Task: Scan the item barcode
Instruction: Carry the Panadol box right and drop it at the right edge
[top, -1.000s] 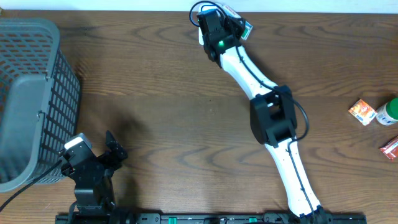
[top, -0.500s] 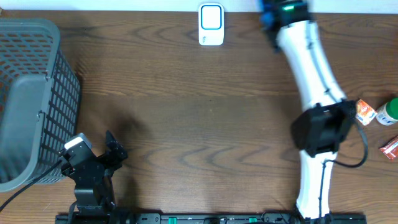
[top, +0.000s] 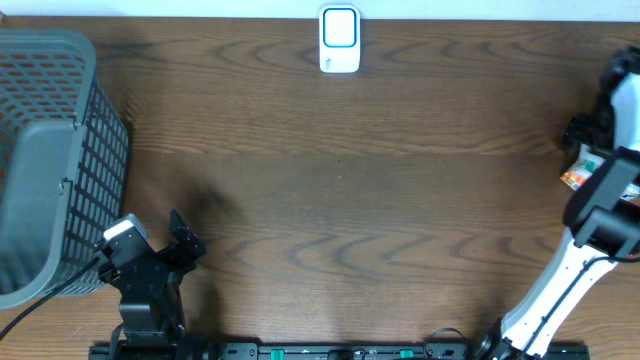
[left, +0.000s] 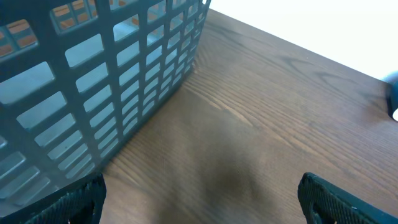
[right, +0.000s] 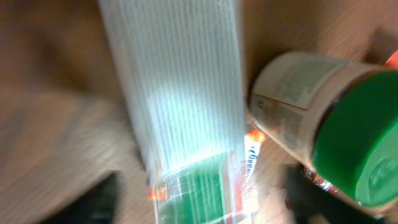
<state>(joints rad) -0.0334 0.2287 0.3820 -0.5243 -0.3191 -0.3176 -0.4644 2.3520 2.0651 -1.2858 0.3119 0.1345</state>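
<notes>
Since a second ago, your right arm has swung from the scanner (top: 340, 40) at the far edge of the tabletop (top: 340, 200) to the right-hand edge, carrying the item away from the reader.

**Hands.** The right hand (right: 202, 199) now stands spread, its dark fingers clear of the white-and-green packet (right: 180, 106) on both sides; read this as released. The left hand (left: 199, 199) rests spread and empty near the basket (top: 50, 150).

**Item.** The packet lies between the right fingers, just beside a green-lidded jar (right: 336, 130), well apart from the scanner.

**Progress.** Presentation to the scanner appears done and the packet is back among the other goods. What remains, by judgement, is withdrawing the arm; no picture confirms that the scan registered.

**Limits.** The right wrist view is smeared, so no barcode or print is legible, and you cannot tell whether the packet lies flat or leans on the jar. Overhead, the frame edge and the arm cover most of the goods.
</notes>
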